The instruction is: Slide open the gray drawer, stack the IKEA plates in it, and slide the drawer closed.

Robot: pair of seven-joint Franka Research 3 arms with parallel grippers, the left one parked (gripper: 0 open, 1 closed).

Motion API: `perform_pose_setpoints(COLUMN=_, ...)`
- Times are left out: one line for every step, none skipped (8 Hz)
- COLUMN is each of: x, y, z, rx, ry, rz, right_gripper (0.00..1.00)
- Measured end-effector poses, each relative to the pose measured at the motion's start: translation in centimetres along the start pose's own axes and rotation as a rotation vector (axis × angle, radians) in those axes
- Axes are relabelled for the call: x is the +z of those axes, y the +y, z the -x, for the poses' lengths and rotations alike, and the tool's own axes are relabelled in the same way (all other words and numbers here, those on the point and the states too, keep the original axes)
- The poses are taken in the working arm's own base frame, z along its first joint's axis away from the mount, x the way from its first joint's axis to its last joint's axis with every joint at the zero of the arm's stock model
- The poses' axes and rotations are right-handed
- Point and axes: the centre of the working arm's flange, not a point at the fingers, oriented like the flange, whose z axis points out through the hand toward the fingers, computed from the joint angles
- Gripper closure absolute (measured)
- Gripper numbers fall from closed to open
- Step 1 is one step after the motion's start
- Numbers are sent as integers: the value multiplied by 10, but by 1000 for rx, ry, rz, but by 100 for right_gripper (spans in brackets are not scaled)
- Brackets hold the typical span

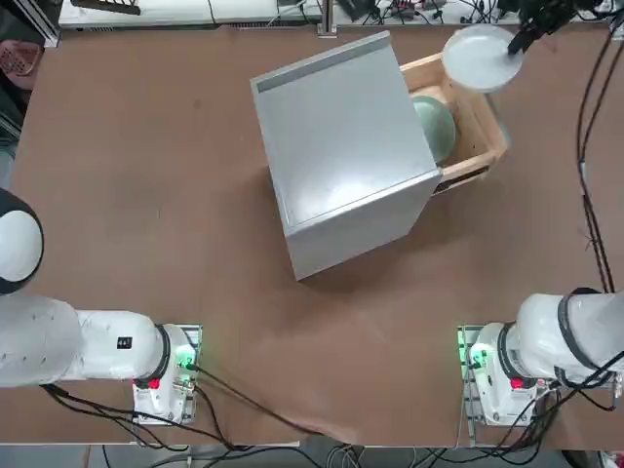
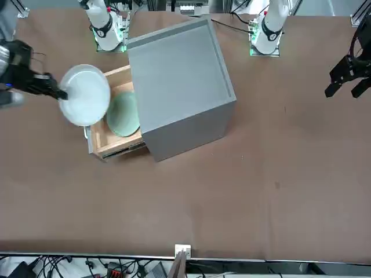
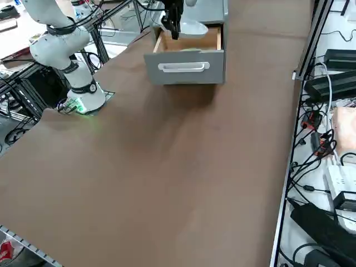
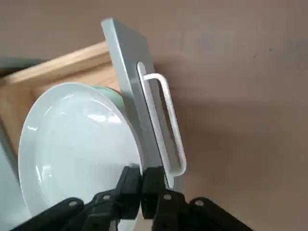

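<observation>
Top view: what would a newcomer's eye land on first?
Probably the big gray cabinet, set askew, its gray drawer pulled open. Next, the white plate in the right gripper, above the drawer; the mint plate lies inside.

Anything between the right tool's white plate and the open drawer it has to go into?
Nothing visible blocks it. The right tool, shut on the white plate, holds it above the drawer's handle side; the drawer is open, with the green plate inside as the stack's likely base.
</observation>
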Motion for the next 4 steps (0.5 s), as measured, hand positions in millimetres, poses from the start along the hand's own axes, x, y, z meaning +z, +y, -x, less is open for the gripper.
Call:
perform_pose_setpoints(x=17, y=-11, z=-2, rx=-11, ry=-13, rz=25, right_gripper=100)
perform_pose_setpoints(x=34, y=-22, z=-3, rx=-6, ry=-18, rz=51, right_gripper=100)
perform_pose_setpoints(x=51, y=-40, z=-3, rx=4, ry=-22, rz=89, right_gripper=100)
perform_pose_setpoints(x=66, y=-58, z=-2, rx=5, ry=-29, rz=127, right_gripper=99)
